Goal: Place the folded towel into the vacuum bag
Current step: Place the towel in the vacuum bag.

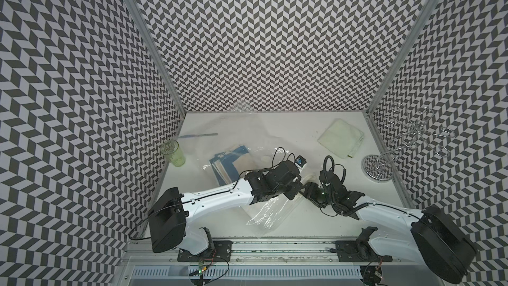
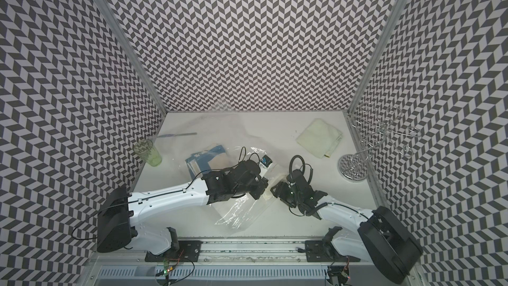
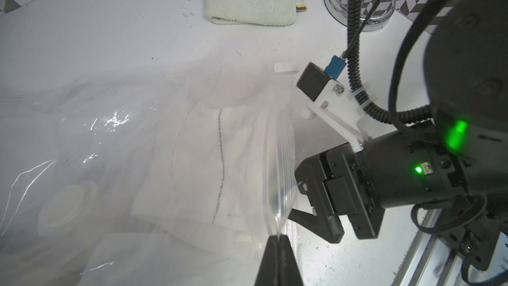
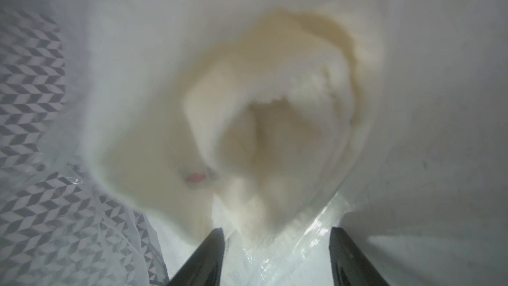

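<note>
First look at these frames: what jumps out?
The chevron walls all round, then the clear bag mid-table. The left gripper is shut on its zip edge; the right gripper, facing it, stands open before a blurred white towel inside. A green towel lies back right.

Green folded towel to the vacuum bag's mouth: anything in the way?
Between the green towel and the vacuum bag the table is bare; only the two grippers, the right one open, sit at the mouth. The left gripper pinches the zip strip; a white towel already lies inside.
</note>
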Tool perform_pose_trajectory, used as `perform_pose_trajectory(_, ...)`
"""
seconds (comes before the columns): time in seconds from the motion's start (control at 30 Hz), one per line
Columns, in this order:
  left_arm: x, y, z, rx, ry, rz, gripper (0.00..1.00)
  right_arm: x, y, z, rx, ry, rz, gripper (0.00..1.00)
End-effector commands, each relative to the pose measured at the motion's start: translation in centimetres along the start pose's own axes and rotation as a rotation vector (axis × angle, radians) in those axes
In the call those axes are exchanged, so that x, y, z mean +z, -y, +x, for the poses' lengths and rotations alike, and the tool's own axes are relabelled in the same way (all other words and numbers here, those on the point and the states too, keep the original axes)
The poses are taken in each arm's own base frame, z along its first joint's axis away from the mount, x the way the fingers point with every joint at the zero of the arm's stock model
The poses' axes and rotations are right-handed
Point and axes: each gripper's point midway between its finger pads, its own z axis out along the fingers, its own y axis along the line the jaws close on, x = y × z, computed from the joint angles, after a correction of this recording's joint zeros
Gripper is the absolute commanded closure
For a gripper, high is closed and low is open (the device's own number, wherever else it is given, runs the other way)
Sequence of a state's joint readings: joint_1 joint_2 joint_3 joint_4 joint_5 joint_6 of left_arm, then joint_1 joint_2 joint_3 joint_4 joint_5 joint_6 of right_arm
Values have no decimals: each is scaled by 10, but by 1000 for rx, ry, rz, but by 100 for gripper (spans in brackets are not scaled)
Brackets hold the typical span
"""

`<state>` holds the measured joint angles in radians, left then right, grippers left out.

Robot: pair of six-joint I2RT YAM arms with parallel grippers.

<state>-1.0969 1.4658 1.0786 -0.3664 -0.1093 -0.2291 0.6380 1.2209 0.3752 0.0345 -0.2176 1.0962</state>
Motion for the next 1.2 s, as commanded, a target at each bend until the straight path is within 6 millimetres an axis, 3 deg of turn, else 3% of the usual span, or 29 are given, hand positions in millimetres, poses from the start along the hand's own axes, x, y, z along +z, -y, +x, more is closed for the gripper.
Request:
perform_pose_trajectory(0.0, -5, 8, -14, -6, 53, 37, 100, -6, -29, -15, -26, 58, -94, 44)
perform_pose_trajectory(0.2, -4, 10, -15, -6, 54, 41, 100, -20, -33, -26, -14, 140, -119, 36)
perform_pose_trajectory(0.6, 1, 13, -17, 1, 45, 46, 100, 10, -14, -20, 43, 81, -51, 29)
perform_pose_trajectory(0.7, 3, 16, -20, 4, 51, 56, 100, 15, -17, -25, 46, 102, -64, 42)
perform_pose_trajectory(0.8, 5, 21, -24, 14, 53, 71, 100, 15, -35, -36, 14, 157, -146, 66)
perform_pose_trajectory(0.87, 7, 24, -24, 21, 48, 80, 100, 12, -50, -48, -49, 219, -197, 75)
perform_pose_trajectory(1.0, 9, 26, -27, 36, 49, 87, 100, 13, -65, -66, -136, 308, -227, 80)
perform_pose_trajectory(1.17, 17, 28, -32, 63, 47, 90, 100, 32, -78, -66, -201, 295, -293, 83)
